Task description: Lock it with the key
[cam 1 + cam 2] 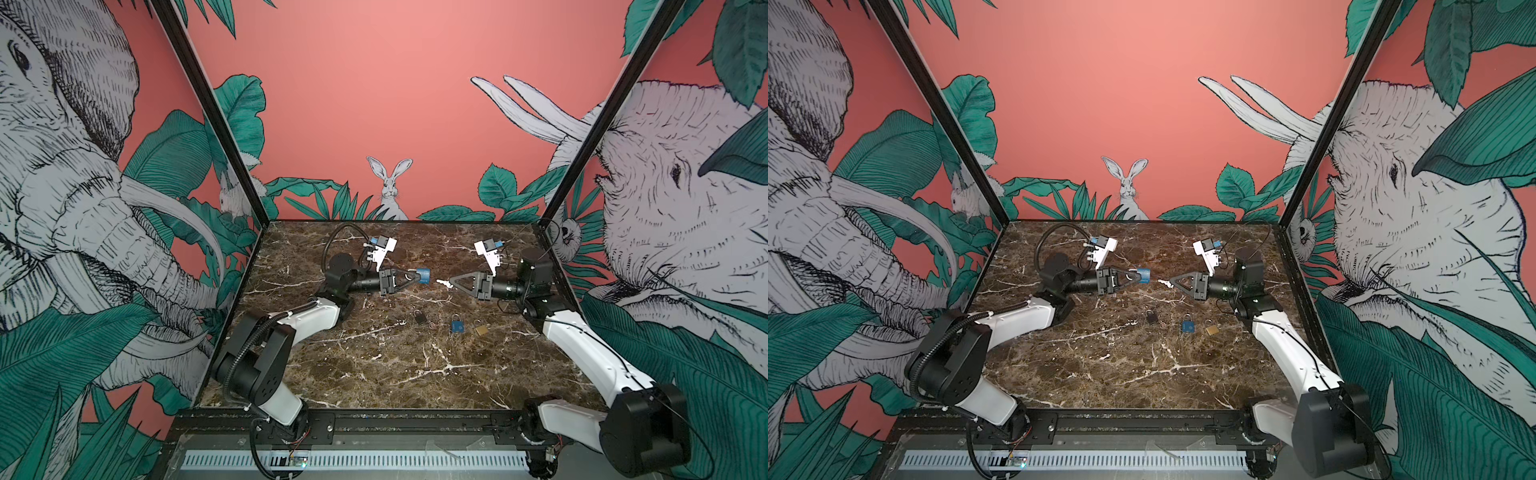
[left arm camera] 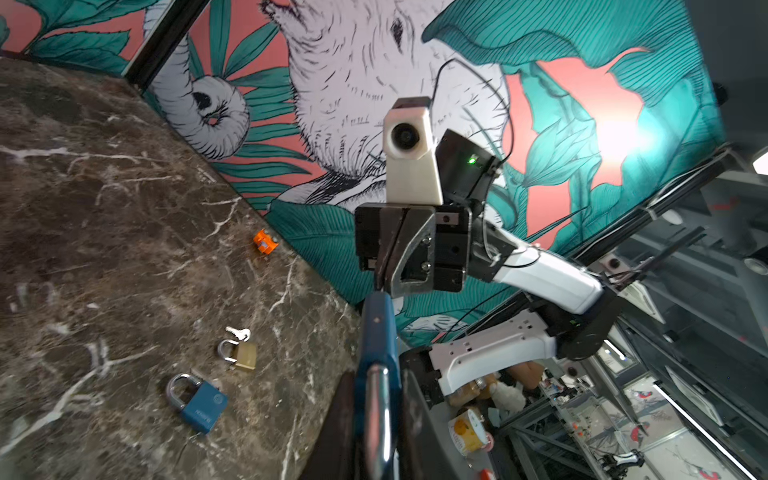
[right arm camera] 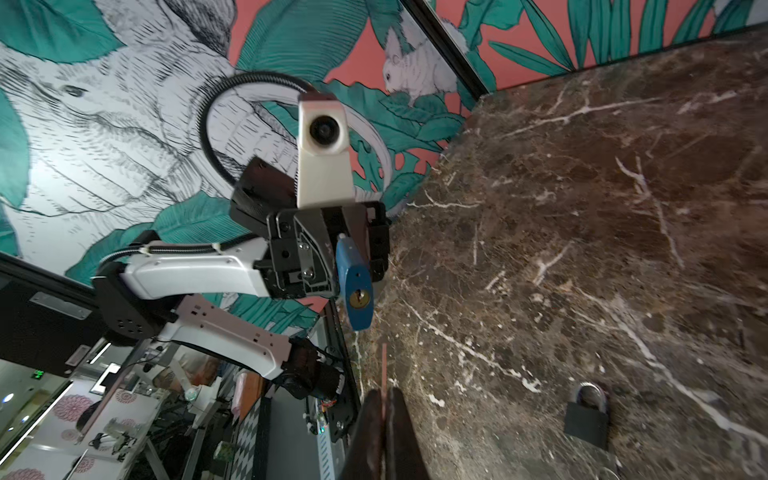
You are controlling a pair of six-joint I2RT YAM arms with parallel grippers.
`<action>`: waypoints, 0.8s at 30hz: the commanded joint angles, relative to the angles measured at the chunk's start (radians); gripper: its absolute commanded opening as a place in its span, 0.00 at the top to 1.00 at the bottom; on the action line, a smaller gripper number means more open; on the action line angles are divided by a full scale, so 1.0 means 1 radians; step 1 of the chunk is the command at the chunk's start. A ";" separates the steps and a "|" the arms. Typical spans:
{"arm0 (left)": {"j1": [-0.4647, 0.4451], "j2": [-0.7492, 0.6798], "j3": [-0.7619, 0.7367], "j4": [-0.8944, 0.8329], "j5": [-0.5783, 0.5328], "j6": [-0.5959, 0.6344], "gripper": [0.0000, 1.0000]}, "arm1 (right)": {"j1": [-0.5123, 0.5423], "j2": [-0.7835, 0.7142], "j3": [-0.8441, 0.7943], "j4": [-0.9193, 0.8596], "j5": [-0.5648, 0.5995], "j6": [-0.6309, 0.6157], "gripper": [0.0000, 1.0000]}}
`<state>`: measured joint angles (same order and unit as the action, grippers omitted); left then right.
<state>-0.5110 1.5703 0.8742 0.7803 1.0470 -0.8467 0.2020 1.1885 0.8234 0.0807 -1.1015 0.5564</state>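
in both top views the blue padlock [image 1: 424, 276] hung above the marble table [image 1: 374, 374]. the left gripper [image 1: 412, 277] had narrowed onto its shackle end, and the body pointed across at the right arm. the key [image 1: 443, 283] stuck out of the right gripper [image 1: 450, 284], whose jaws were pressed flat on its head, with the blade aimed back at the lock. tip and lock were near but apart, and the blade looked slightly off the lock's long axis.

in the left wrist view the shackle [image 2: 376, 415] lay between the left fingers [image 2: 332, 436]. the blue body ran straight away toward the right gripper, which faced it head on.

in the right wrist view the brass keyhole [image 3: 358, 298] faced the camera. the key showed edge-on as a thin strip [image 3: 384, 365] rising from the closed fingertips, and it pointed at the lock's end face but not quite at the keyhole. the slot's angle was too small to read. the right arm was the nearer mover, and it likely needed a small sideways correction before pushing in along the blade.
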 commanded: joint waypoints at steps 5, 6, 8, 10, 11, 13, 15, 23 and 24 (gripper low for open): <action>-0.045 -0.018 0.267 -1.226 -0.298 0.874 1.00 | 0.013 0.007 0.007 -0.098 0.230 -0.022 1.00; -0.050 -0.002 0.293 -1.306 -0.334 0.921 1.00 | 0.019 0.017 0.010 -0.101 0.235 -0.019 1.00; -0.050 0.037 0.357 -1.475 -0.355 1.004 1.00 | 0.051 0.034 0.022 -0.136 0.277 -0.052 1.00; -0.066 0.071 0.414 -1.623 -0.358 1.095 1.00 | 0.089 0.048 0.032 -0.178 0.353 -0.095 1.00; -0.084 0.087 0.442 -1.701 -0.374 1.146 1.00 | 0.110 0.063 0.034 -0.183 0.376 -0.101 1.00; -0.123 0.108 0.457 -1.777 -0.406 1.217 1.00 | 0.143 0.098 0.034 -0.175 0.397 -0.096 1.00; -0.135 0.143 0.479 -1.820 -0.436 1.229 1.00 | 0.172 0.130 0.027 -0.143 0.425 -0.080 1.00; -0.135 0.297 0.560 -1.919 -0.600 1.265 1.00 | 0.279 0.196 -0.003 -0.020 0.507 -0.016 1.00; -0.132 0.315 0.575 -1.927 -0.621 1.272 1.00 | 0.286 0.202 -0.013 -0.003 0.511 -0.009 1.00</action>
<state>-0.6506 1.8793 1.4002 -1.0527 0.5030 0.3527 0.4717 1.3815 0.8276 -0.0200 -0.6319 0.5156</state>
